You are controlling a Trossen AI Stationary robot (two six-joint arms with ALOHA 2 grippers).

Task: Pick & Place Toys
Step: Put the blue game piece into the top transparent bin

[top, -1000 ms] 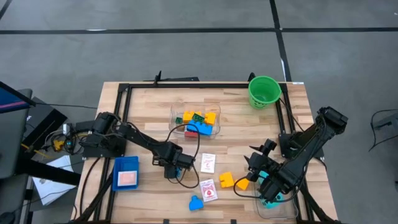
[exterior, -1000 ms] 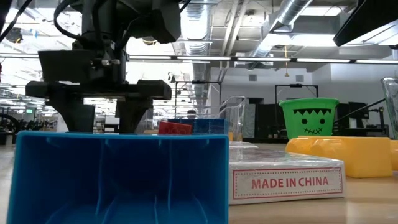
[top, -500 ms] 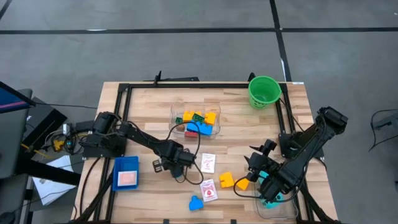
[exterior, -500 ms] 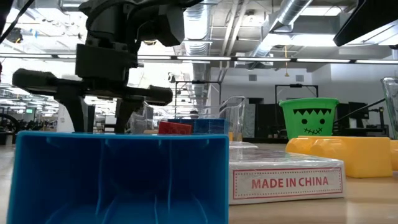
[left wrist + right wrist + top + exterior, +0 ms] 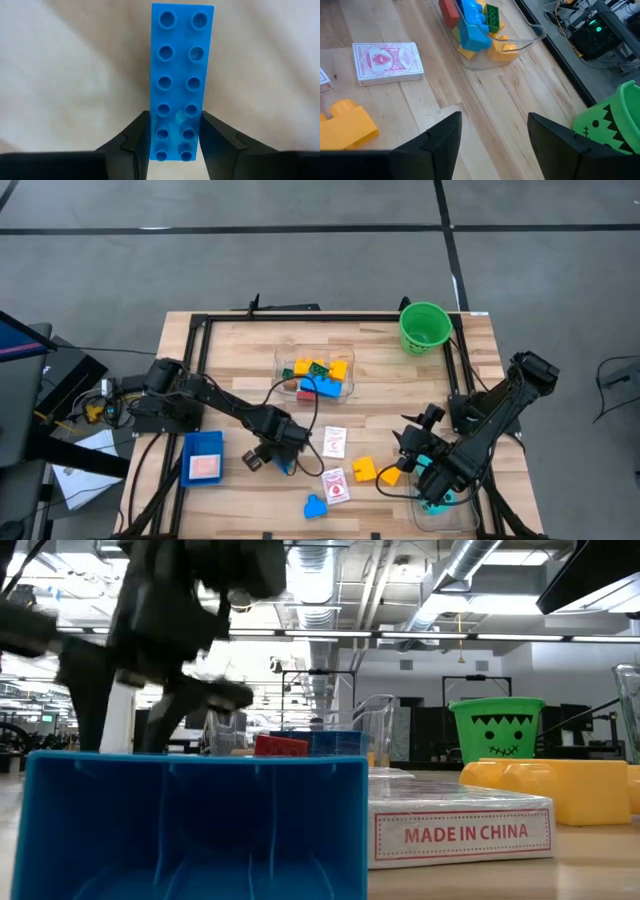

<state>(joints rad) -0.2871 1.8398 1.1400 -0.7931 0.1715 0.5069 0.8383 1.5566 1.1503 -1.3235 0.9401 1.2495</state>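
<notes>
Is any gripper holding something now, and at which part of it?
The left gripper holds a long blue studded plastic brick by its long sides, near one end. The right gripper is open and holds nothing.

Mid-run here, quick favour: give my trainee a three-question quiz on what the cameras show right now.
1. True or false: the left claw is closed on a long blue brick.
2. Which container stands at the table's far right corner? A) green bucket B) blue tray C) clear tub of bricks
3. Fill in: the right claw stands ____, holding nothing.

Key: 1 true; 2 A; 3 open.
</notes>
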